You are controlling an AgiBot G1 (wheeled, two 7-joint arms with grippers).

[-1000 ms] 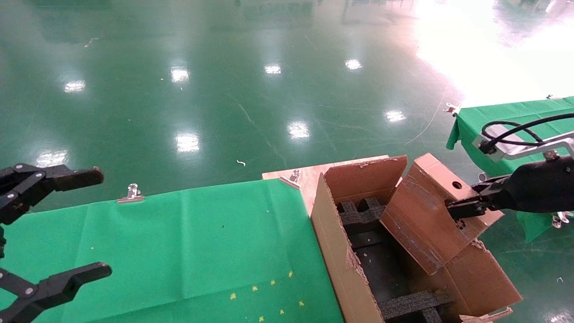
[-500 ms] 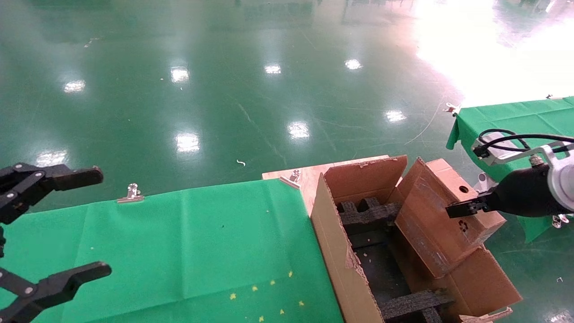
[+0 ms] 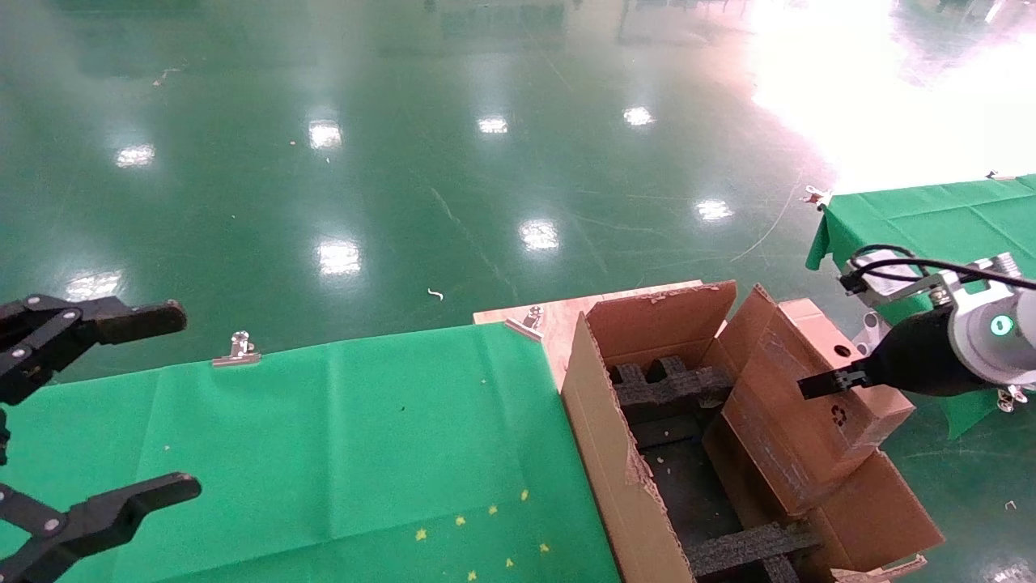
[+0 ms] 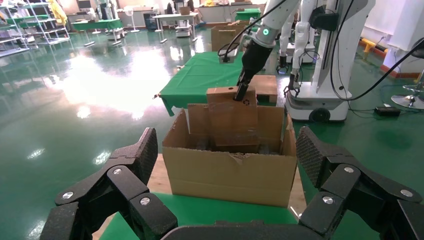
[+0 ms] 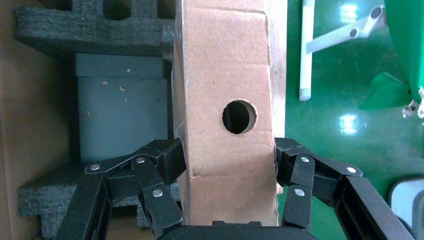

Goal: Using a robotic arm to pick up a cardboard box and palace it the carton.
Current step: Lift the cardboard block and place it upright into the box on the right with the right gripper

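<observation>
Placement underway: right end effector (image 5: 230,200) pinches the cardboard box (image 3: 809,405), tilted, low inside the carton (image 3: 615,453). Next, lower, then release. Left end effector (image 3: 97,405) hangs spread over the desk (image 3: 324,453).

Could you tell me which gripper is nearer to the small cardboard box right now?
Right. The right gripper is clamped on the box, holding it tilted over the carton. The left gripper hangs open at the far left over the green cloth, well apart from it.
</observation>
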